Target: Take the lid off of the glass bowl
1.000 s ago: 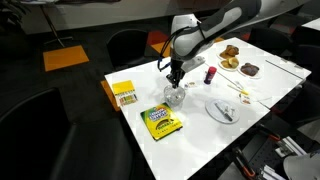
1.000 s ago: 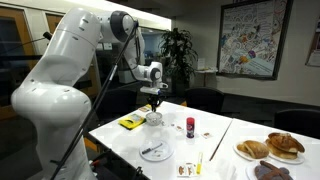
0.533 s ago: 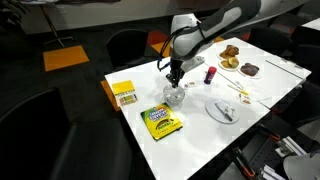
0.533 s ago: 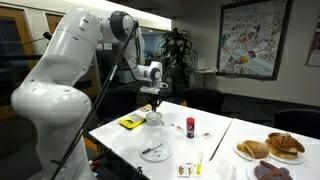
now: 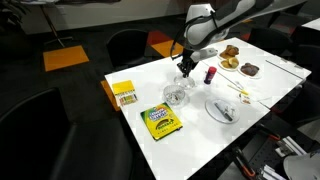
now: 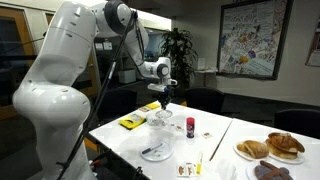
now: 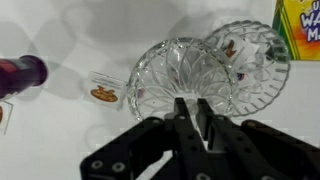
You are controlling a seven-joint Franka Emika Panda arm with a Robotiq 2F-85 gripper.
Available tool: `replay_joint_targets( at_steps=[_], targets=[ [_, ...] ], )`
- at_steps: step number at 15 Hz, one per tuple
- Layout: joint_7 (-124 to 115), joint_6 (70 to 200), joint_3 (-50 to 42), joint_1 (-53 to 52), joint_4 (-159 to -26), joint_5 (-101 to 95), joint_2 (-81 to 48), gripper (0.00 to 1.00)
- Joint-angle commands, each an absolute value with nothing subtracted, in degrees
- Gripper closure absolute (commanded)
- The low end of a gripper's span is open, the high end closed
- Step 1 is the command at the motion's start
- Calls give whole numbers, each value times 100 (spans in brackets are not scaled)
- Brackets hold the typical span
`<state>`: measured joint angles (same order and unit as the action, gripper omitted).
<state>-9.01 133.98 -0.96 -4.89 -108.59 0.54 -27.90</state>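
My gripper [image 5: 186,68] is shut on the clear glass lid [image 7: 180,72] and holds it above the white table [image 5: 200,125], up and to one side of the glass bowl [image 5: 176,95]. In the wrist view my two black fingers [image 7: 190,104] pinch the lid near its middle, and the cut-glass bowl [image 7: 250,52] sits open on the table just beyond it, partly overlapped by the lid. In an exterior view the gripper [image 6: 165,100] hangs over the table with the lid under it as a faint glint.
A green-yellow crayon box [image 5: 161,121] lies near the bowl, a yellow box [image 5: 124,93] at the table edge. A small red bottle [image 5: 210,74], a white plate [image 5: 223,109] with utensils and plates of pastries [image 5: 231,55] stand further along.
My gripper has risen and moved sideways away from the bowl, carrying the lid off it. The bowl stays where it was on the table.
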Motion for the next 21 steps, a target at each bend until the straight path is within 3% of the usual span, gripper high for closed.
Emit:
replay_joint_targets(
  at_steps=[1,14,15,16,21],
  targets=[
    [-1035,13725,-271,-181,-11471,178,-2320,96],
    [-624,14507,-422,358,-11509,251,-2905,96],
    [-590,14489,-402,372,-11496,276,-2927,59],
    [-533,14511,-376,397,-11503,304,-2937,58],
    [-491,14568,-374,383,-11642,325,-2799,24]
  ],
)
